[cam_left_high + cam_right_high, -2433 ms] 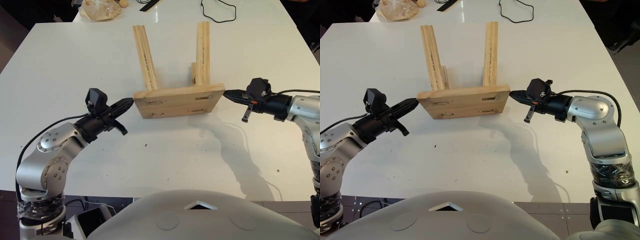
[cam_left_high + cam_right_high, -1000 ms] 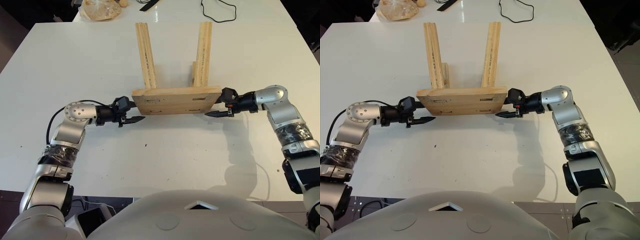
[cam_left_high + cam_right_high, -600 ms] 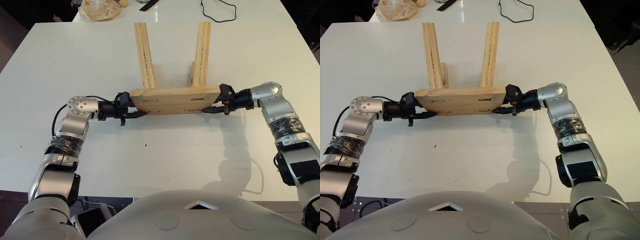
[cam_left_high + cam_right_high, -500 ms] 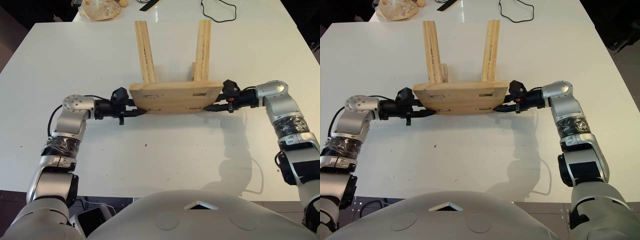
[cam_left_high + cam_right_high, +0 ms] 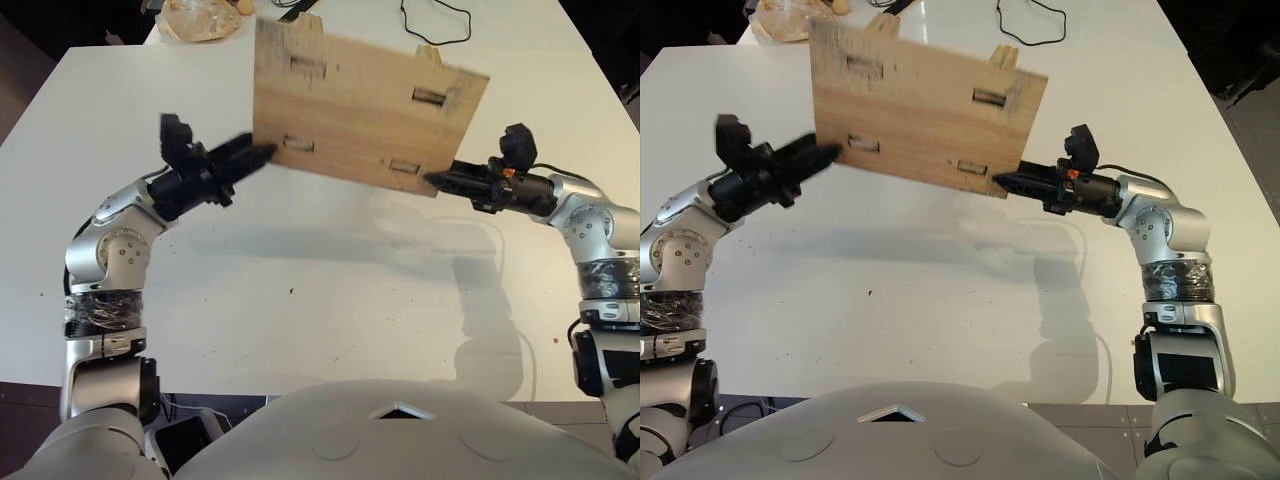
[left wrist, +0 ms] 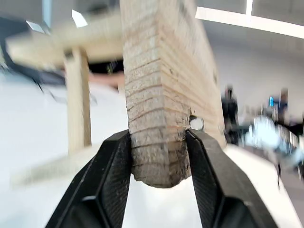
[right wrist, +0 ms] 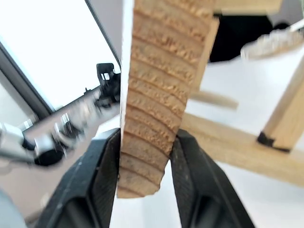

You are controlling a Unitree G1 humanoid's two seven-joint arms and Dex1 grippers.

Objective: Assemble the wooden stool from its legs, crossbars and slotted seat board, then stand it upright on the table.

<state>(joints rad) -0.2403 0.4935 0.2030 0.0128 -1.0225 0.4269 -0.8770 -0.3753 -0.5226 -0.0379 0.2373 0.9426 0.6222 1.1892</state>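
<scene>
White worktop (image 5: 330,300), glossy, wide. Crumpled clear plastic bag (image 5: 200,18) with tan contents at far left edge. Black cable (image 5: 440,22) looped at far edge, right of centre. Flat black item (image 5: 296,9) between bag and cable. Small dark speck (image 5: 292,292) on near worktop area.

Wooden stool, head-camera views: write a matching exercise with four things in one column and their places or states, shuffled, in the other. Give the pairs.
Things
1. pale wooden slotted seat board
2. left black two-finger gripper
3. right black two-finger gripper
4. crinkled clear bag

Places or states
A. lies far back, on the robot's left
B. shut on the board's lower right corner
C. held in the air, tilted, slotted face toward the camera
D. shut on the board's left edge

Pairs: 1-C, 2-D, 3-B, 4-A
</scene>
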